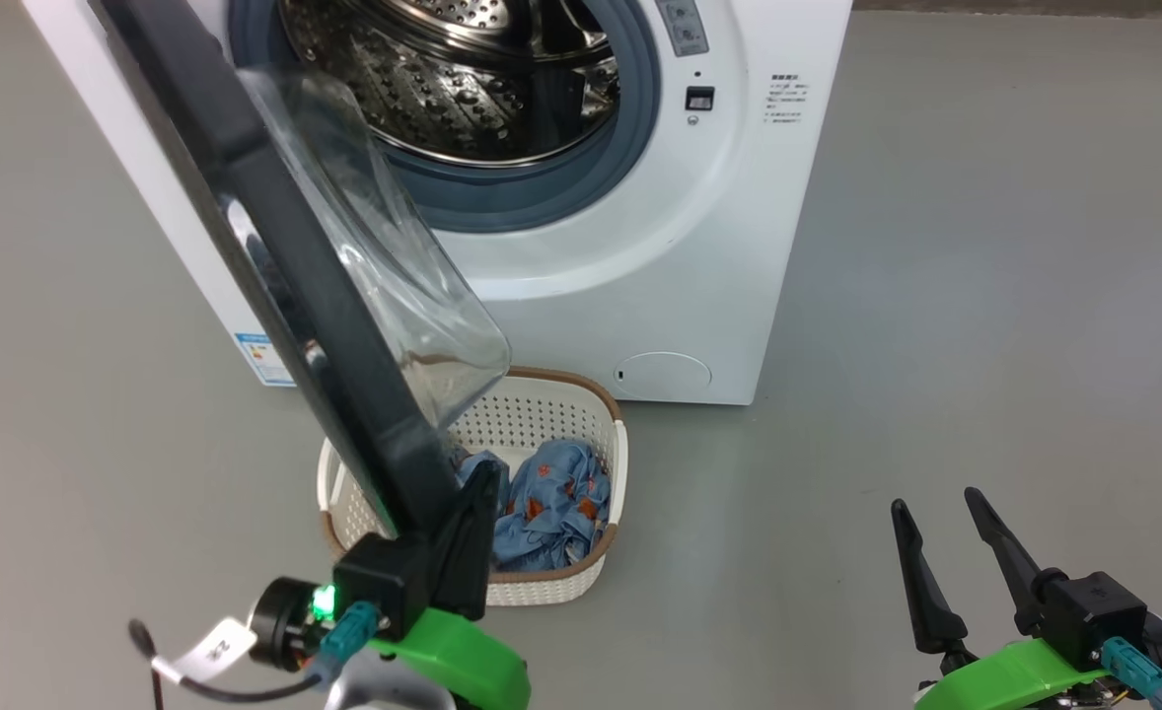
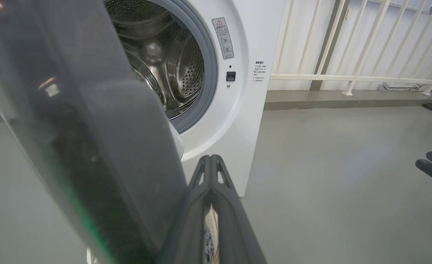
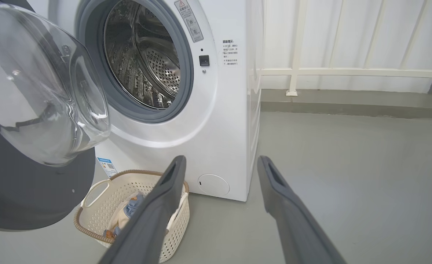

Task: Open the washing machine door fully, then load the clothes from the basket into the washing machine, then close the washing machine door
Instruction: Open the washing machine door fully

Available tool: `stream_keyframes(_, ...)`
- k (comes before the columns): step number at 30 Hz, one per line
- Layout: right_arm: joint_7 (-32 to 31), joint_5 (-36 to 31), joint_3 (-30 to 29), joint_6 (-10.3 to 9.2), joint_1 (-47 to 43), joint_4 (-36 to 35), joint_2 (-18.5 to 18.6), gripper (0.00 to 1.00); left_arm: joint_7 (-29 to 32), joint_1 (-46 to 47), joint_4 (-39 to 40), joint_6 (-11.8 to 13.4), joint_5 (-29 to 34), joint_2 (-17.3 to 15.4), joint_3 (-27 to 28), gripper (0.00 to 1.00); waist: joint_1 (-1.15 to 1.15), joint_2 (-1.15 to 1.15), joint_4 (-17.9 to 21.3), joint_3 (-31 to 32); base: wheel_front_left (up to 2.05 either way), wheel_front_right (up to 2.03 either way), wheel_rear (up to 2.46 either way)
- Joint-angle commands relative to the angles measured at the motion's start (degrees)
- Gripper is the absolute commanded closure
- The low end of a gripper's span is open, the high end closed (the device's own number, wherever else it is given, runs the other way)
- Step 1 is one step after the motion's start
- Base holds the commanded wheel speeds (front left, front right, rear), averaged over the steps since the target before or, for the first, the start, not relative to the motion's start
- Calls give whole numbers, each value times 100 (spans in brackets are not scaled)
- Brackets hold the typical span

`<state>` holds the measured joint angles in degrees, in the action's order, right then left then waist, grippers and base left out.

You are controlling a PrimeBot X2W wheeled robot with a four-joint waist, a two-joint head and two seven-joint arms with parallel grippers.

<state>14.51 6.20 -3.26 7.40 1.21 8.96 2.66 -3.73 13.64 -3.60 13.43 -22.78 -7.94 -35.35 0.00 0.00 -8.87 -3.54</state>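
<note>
The washing machine stands with its steel drum showing. Its washing machine door hangs swung out toward me, black rim edge-on and glass bowl facing the machine. My left gripper is shut with nothing in it and lies against the rim's lower end on the glass side; its joined fingers rise beside the dark rim. Below the door sits the basket with the blue printed clothes in it. My right gripper hovers open over bare floor at the lower right, apart from everything.
Grey floor stretches open to the right of the machine. A white railing on a low kerb runs behind it. In the right wrist view the basket sits under the door's glass bowl.
</note>
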Motion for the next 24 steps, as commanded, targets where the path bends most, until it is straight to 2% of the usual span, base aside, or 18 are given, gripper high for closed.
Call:
stream_keyframes(1,49,-27,121,9,160,-152,21,0,26,-36,189,208,43,-230,340,100,0,0,-67,-20,0,0,0)
stream_keyframes(13,49,-87,35,9,151,-147,21,0,-61,-570,535,783,82,-322,580,100,0,0,-341,-34,0,0,0)
stream_keyframes(24,49,-131,-28,9,157,-230,21,0,-226,-853,731,1072,56,-540,907,100,0,0,-691,-97,0,0,0)
